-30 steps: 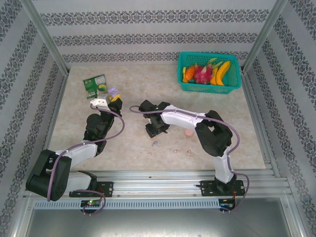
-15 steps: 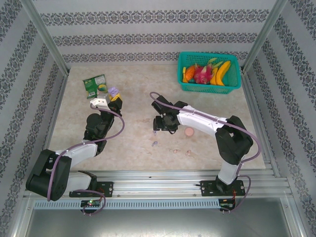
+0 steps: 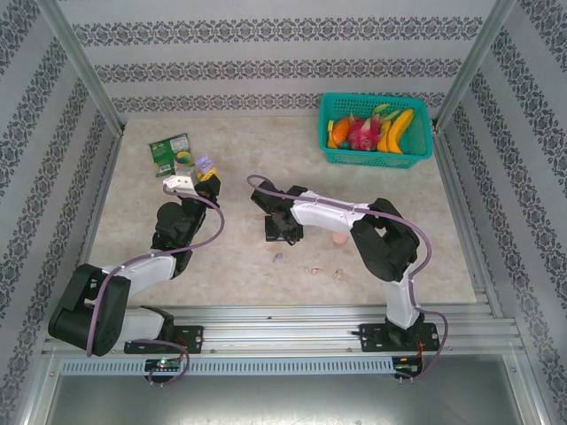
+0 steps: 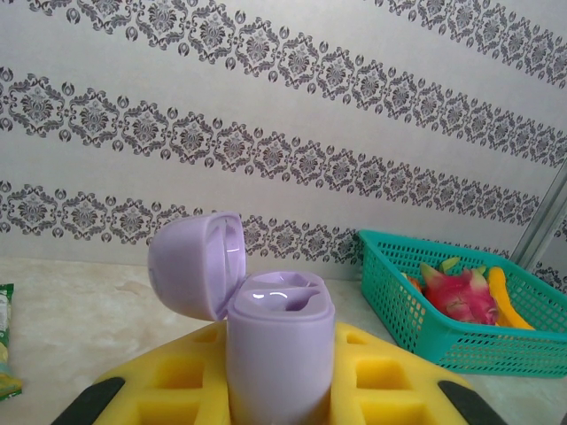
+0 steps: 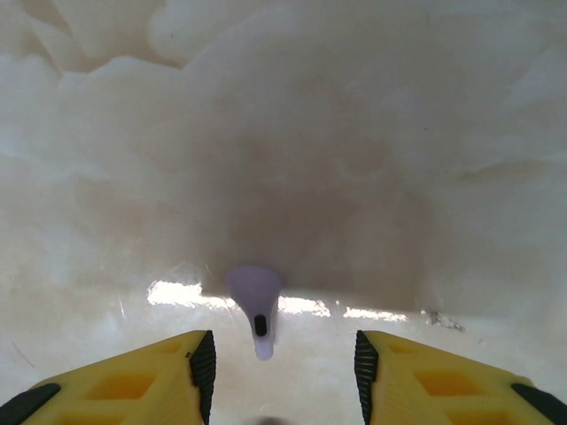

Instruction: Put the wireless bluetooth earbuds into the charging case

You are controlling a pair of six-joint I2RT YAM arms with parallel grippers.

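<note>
My left gripper [image 3: 202, 180] is shut on the lilac charging case [image 4: 279, 345], holding it upright with its lid [image 4: 190, 263] flipped open; the case [image 3: 205, 166] sits at the left of the table. My right gripper [image 3: 280, 232] points down at mid-table. Seen from its wrist, it [image 5: 283, 372] stands open over a pale lilac earbud [image 5: 256, 308], which lies on the marble between the fingers and touches neither. A lilac bit [image 3: 277, 258] and two pale pink bits [image 3: 314, 270] [image 3: 339, 274] lie nearer the front edge.
A teal basket [image 3: 376, 156] of fruit stands at the back right; its wall [image 4: 407, 292] also shows in the left wrist view. A green packet [image 3: 168, 152] lies at the back left. A pink round disc [image 3: 338, 238] rests right of my right gripper.
The right arm swung its elbow out to the right and came back; its gripper stays low at nearly the same spot. The left arm and the case have not moved.
</note>
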